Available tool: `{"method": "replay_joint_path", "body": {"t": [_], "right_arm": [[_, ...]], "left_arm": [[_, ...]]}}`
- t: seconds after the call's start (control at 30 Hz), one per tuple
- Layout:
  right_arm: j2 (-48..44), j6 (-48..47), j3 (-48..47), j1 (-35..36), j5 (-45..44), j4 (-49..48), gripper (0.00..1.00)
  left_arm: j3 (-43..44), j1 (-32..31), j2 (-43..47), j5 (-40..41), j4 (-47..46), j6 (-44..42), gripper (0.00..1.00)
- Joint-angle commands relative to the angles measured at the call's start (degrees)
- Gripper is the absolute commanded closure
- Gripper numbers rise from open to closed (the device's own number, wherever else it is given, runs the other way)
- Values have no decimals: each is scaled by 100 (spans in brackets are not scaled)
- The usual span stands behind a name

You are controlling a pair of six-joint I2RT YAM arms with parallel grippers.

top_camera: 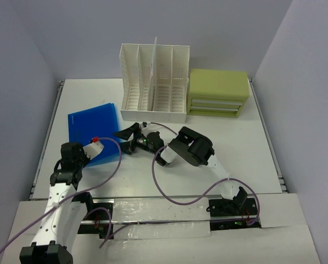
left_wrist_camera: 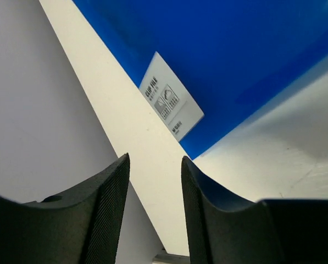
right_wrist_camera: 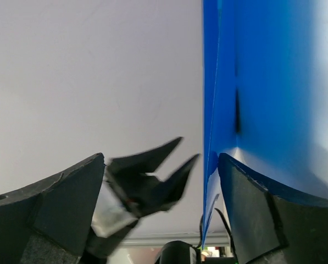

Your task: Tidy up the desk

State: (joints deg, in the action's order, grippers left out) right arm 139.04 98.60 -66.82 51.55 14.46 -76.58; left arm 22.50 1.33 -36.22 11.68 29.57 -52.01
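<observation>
Count: desk (top_camera: 246,159) ×1, blue folder (top_camera: 94,131) ×1, white file rack (top_camera: 153,82) ×1, green drawer box (top_camera: 218,88) ×1, purple cables (top_camera: 185,202) ×2.

The desk (top_camera: 246,157) carries a blue folder (top_camera: 92,124), a white file rack (top_camera: 164,91) and a green drawer box (top_camera: 218,85).

Setting: you are in a lab robot cell staged as an office. Bare grey walls (top_camera: 21,66) box in the white desk (top_camera: 246,151). File rack (top_camera: 153,82) and green drawer box (top_camera: 218,92) stand beyond the right gripper (top_camera: 125,133); a blue folder (top_camera: 92,124) lies at the left gripper (top_camera: 99,144).
</observation>
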Motion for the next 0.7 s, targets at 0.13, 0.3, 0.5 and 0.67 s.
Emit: {"method": "replay_joint_path", "body": {"t": [0.13, 0.3, 0.5, 0.67], "right_arm": [[-310, -1024, -318, -22, -187, 1997, 17], [-499, -1807, -755, -22, -259, 3414, 24], [-435, -2211, -1221, -10, -190, 4052, 28], [-344, -2282, -1332, -4, -77, 4097, 32]], "left_arm": [[1340, 401, -999, -815, -90, 1601, 47], [1360, 956, -1767, -865, -639, 1934, 47], [1769, 2410, -2982, -1546, -1055, 2246, 46], [2026, 2721, -3959, -1871, -1451, 2586, 46]]}}
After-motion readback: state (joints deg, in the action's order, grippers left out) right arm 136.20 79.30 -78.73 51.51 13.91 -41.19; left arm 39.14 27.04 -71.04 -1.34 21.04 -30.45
